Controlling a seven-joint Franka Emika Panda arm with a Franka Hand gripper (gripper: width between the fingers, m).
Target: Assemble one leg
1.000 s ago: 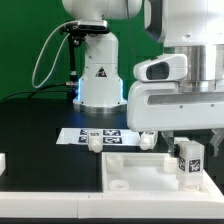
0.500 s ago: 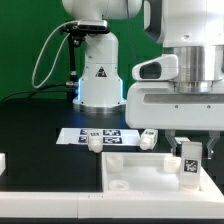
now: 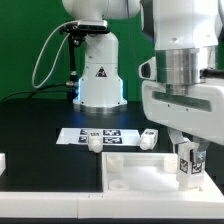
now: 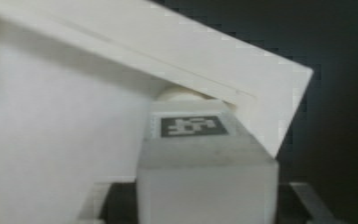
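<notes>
My gripper is shut on a leg, a chunky white post with a black-and-white tag, held upright at the corner of the large flat white panel on the exterior view's right. In the wrist view the leg fills the space between my fingers, with its far end against the panel's corner. Two more legs lie behind the panel.
The marker board lies on the black table behind the loose legs. The robot's white base stands at the back with a cable beside it. A white part sits at the exterior view's left edge.
My wrist has turned about its vertical axis with the leg in its grip. The leg sits about as high at the panel's corner as a second ago.
</notes>
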